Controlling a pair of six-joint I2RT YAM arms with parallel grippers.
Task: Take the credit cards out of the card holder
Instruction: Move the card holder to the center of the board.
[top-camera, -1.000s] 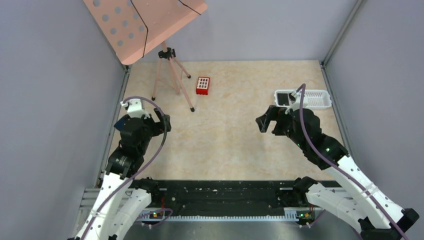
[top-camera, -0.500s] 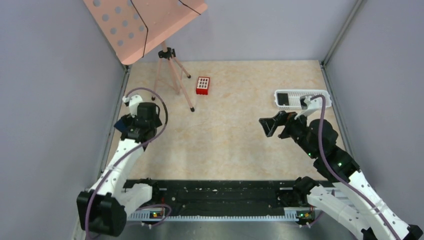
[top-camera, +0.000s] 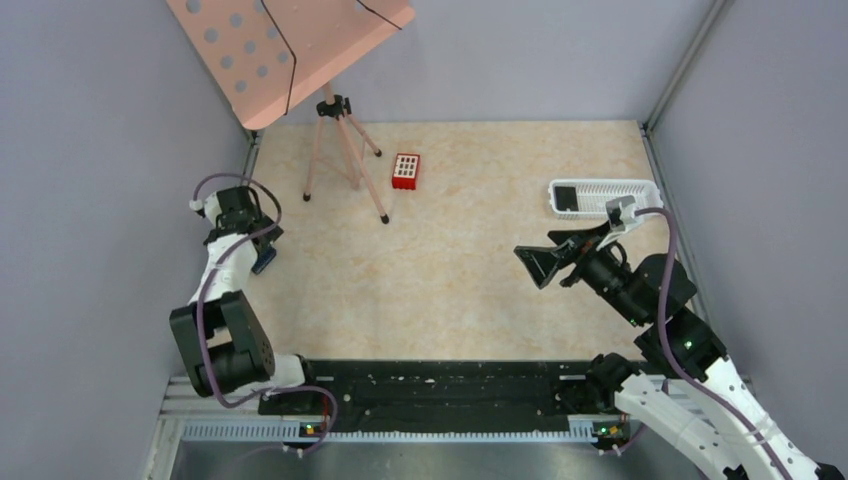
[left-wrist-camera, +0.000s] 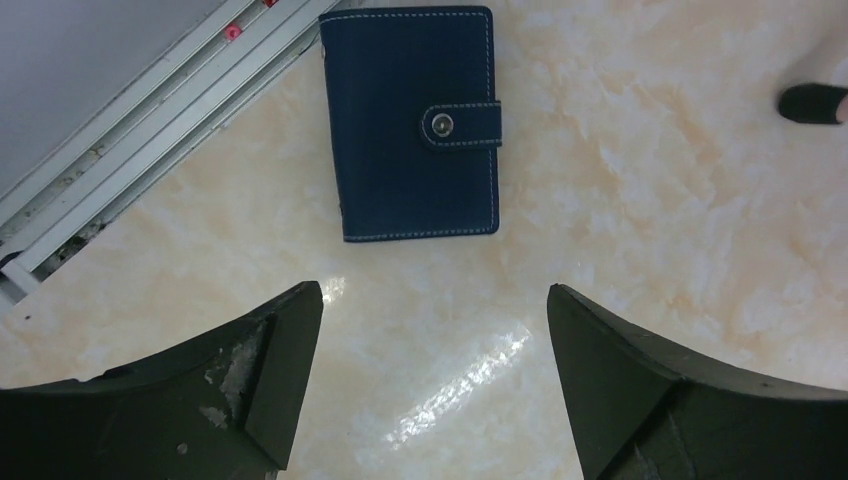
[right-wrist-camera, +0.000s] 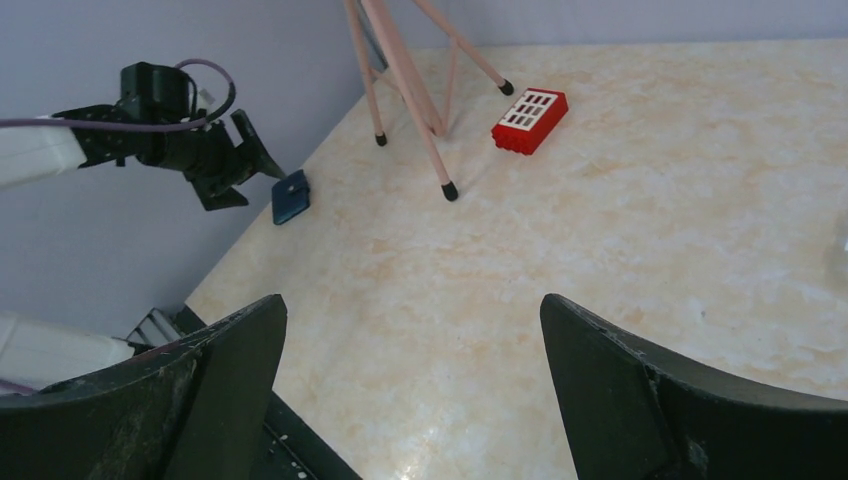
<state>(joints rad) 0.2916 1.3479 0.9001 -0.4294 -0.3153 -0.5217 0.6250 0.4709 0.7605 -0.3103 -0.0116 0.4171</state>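
Note:
The card holder (left-wrist-camera: 410, 120) is a blue wallet, folded shut with its snap tab fastened. It lies flat at the table's left edge in the top view (top-camera: 265, 260) and the right wrist view (right-wrist-camera: 291, 196). My left gripper (left-wrist-camera: 432, 300) is open and empty, just short of the wallet, above the table. It also shows in the top view (top-camera: 243, 232). No cards show at the wallet. One dark credit card (top-camera: 566, 197) stands in the white slotted tray (top-camera: 630, 198). My right gripper (top-camera: 540, 262) is open and empty, raised, left of and nearer than the tray.
A pink perforated music stand on a tripod (top-camera: 345, 150) stands at the back left, its feet on the table (right-wrist-camera: 450, 190). A red block (top-camera: 405, 170) lies right of it, also in the right wrist view (right-wrist-camera: 529, 121). A metal rail (left-wrist-camera: 130, 150) runs along the left wall beside the wallet.
My left arm has swung left and back, and the wallet is still partly covered by the gripper in the top view. My right gripper has risen a little.

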